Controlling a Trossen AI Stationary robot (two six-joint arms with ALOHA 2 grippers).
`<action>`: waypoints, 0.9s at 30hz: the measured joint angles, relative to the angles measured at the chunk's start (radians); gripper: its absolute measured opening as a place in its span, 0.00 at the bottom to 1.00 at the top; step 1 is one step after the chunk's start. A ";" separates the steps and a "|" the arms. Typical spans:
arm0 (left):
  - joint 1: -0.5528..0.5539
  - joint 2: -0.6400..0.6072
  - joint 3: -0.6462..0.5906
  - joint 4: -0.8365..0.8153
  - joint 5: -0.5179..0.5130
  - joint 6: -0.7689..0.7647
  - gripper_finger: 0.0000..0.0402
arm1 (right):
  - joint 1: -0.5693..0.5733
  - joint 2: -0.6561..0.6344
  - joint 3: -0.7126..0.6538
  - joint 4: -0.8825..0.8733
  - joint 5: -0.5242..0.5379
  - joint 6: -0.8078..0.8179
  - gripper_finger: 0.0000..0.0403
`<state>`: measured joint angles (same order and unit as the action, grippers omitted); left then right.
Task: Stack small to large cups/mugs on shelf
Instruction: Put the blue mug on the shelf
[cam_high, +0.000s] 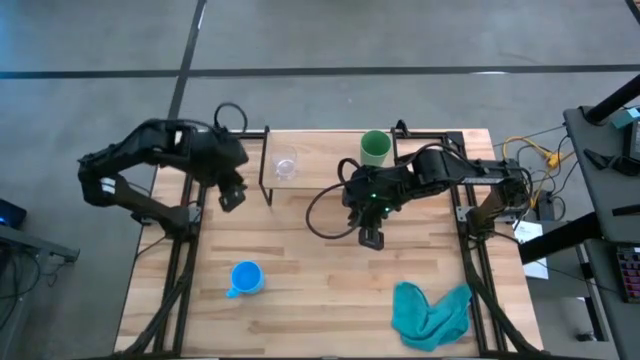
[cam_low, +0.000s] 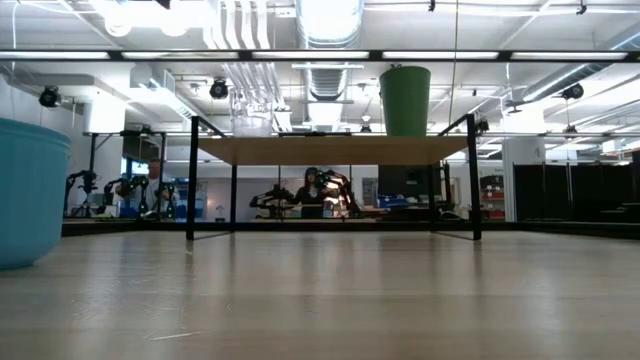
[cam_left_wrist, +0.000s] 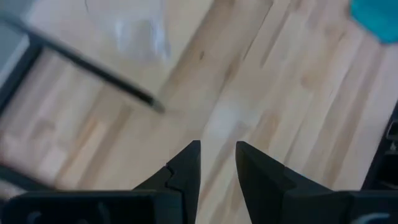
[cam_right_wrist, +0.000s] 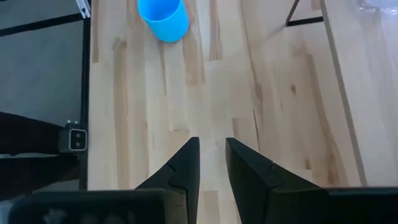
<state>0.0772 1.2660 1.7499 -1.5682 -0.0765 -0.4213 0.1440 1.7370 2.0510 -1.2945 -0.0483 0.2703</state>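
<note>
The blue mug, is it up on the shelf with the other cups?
No, the blue mug stands down on the table, while the green cup and the glass cup are on the shelf.

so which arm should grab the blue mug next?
Probably left. The blue mug sits on the table's left half, nearer the left gripper, which is empty. The right gripper is also empty but would reach across the middle.

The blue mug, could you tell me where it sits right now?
In the high view the blue mug stands on the table's front left, off the shelf, far left of the teal cloth.
</note>
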 joint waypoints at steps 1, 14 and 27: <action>-0.015 -0.010 -0.027 -0.005 -0.001 -0.025 0.22 | 0.000 0.000 0.000 0.000 0.000 0.004 0.18; -0.239 -0.125 -0.463 0.143 0.038 -0.358 0.22 | 0.003 0.000 -0.001 0.001 0.008 0.018 0.18; -0.440 -0.062 -0.646 0.383 0.133 -0.460 0.22 | 0.002 0.000 -0.002 0.003 0.008 0.017 0.18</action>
<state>-0.3631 1.2038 1.1037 -1.1853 0.0562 -0.8810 0.1463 1.7368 2.0494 -1.2911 -0.0399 0.2874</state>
